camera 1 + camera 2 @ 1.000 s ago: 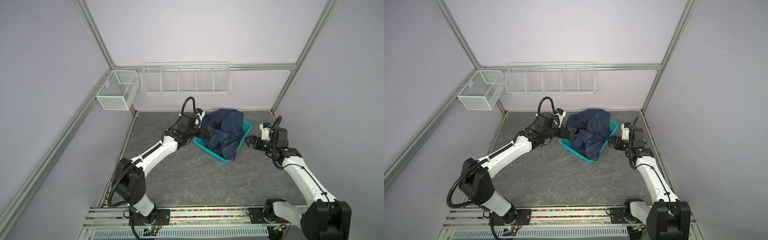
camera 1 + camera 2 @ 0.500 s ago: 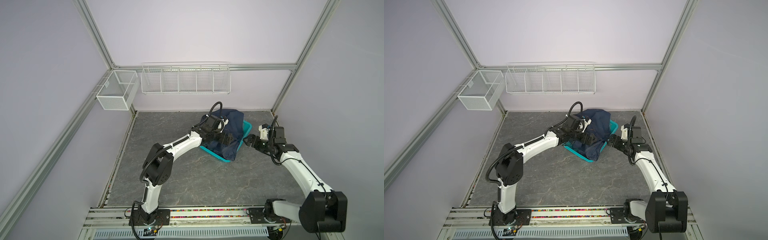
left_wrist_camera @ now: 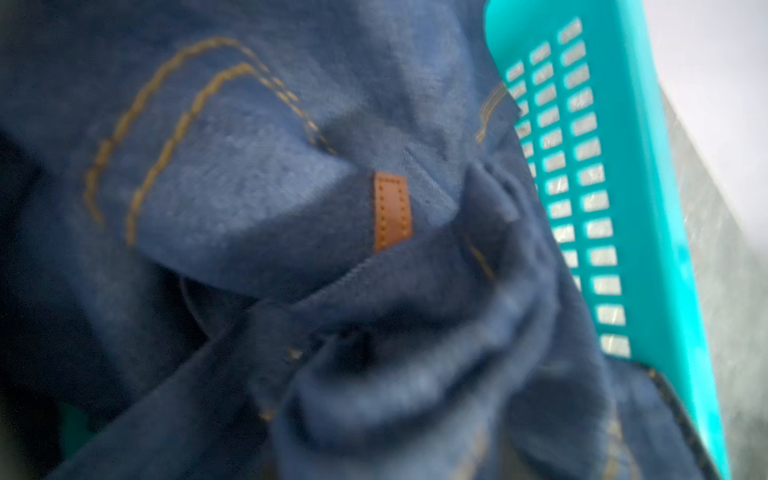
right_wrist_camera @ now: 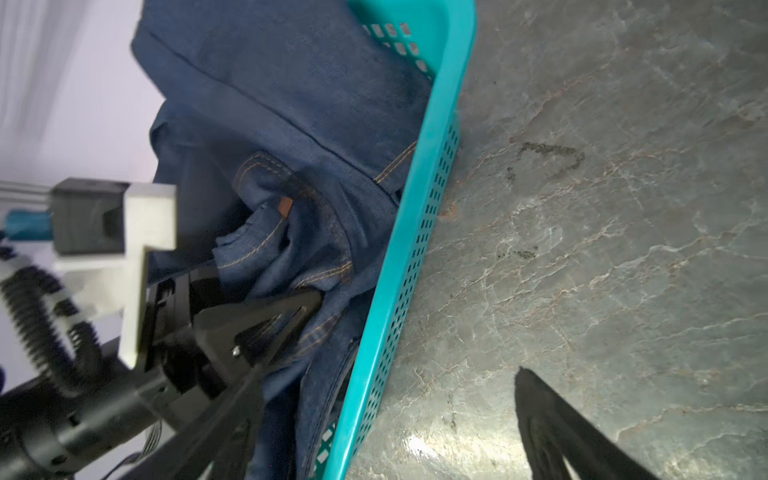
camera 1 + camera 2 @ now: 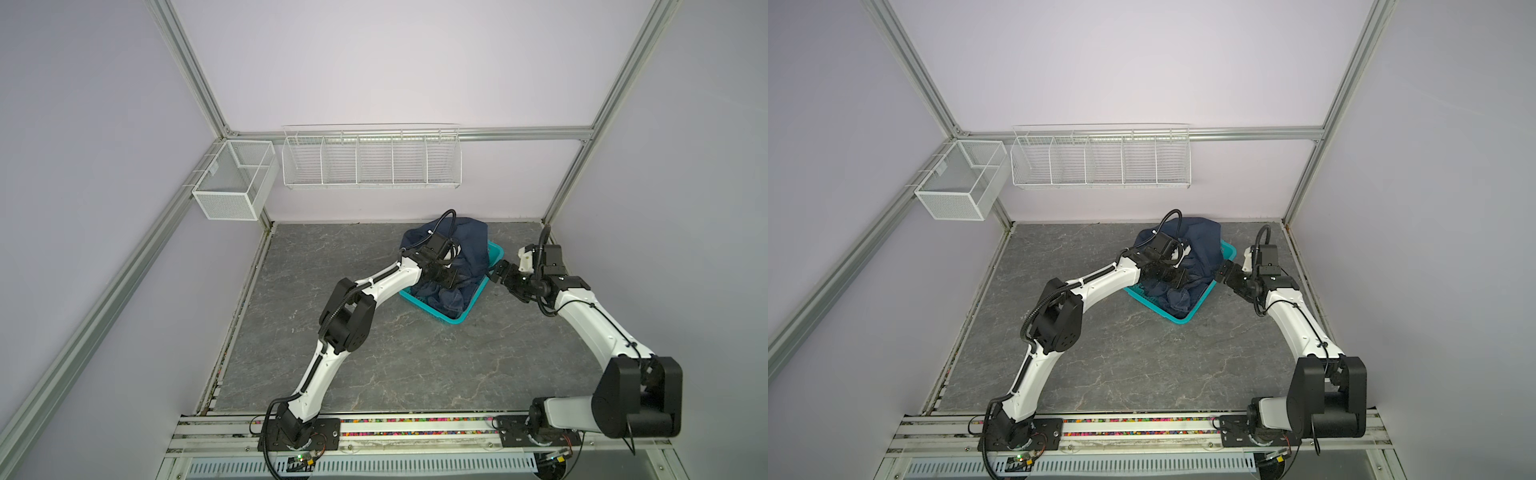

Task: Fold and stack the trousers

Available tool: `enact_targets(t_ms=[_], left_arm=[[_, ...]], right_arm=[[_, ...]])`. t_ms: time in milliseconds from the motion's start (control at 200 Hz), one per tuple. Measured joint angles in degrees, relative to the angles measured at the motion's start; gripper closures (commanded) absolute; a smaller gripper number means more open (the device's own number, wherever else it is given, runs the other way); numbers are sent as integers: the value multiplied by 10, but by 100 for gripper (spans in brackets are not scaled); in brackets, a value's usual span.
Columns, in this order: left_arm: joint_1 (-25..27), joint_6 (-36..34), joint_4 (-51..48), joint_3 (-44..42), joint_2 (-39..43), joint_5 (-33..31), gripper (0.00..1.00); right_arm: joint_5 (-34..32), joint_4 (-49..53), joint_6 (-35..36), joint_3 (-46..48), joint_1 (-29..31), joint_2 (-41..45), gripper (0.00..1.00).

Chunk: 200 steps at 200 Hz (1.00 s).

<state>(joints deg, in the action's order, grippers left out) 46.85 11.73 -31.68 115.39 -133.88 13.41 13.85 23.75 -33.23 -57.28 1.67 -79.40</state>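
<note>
The trousers (image 5: 471,249) are dark navy jeans heaped in a teal basket (image 5: 441,318) at the back of the table, seen in both top views (image 5: 1202,249). My left gripper (image 5: 451,281) (image 5: 1181,277) is dug into the heap near a tan patch (image 3: 392,212). Denim (image 3: 249,187) fills the left wrist view and hides the fingers. The right wrist view shows one left fingertip (image 4: 309,301) pressed into a fold. My right gripper (image 5: 496,276) (image 4: 388,370) is open, with the basket's right wall (image 4: 415,232) between its fingers.
A white wire rack (image 5: 370,160) hangs on the back wall and a white mesh box (image 5: 232,187) on the left rail. The grey marbled tabletop (image 5: 395,357) spreads in front of the basket. The right frame post (image 5: 550,216) stands close behind my right arm.
My left arm swung from the basket's left side over it, and its gripper sank into the jeans. My right gripper stayed beside the basket's right wall.
</note>
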Motion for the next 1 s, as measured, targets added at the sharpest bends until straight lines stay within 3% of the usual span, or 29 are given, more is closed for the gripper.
enact_targets(t_ms=[25, 305, 615, 810, 999], left_arm=[[-1, 1, -5, 6, 0, 1, 100], [-10, 14, -36, 24, 27, 7, 100], [-12, 11, -80, 37, 148, -25, 100], [-12, 13, -131, 49, 197, -63, 100], [-13, 11, -191, 35, 249, -126, 100]], right_arm=[[-5, 0, -6, -4, 0, -6, 14], [-51, 12, -65, -95, 20, -119, 44], [-73, 17, -133, -143, 42, -203, 72], [-90, 28, -154, -155, 45, -217, 86], [-111, 42, -169, -170, 44, -217, 90]])
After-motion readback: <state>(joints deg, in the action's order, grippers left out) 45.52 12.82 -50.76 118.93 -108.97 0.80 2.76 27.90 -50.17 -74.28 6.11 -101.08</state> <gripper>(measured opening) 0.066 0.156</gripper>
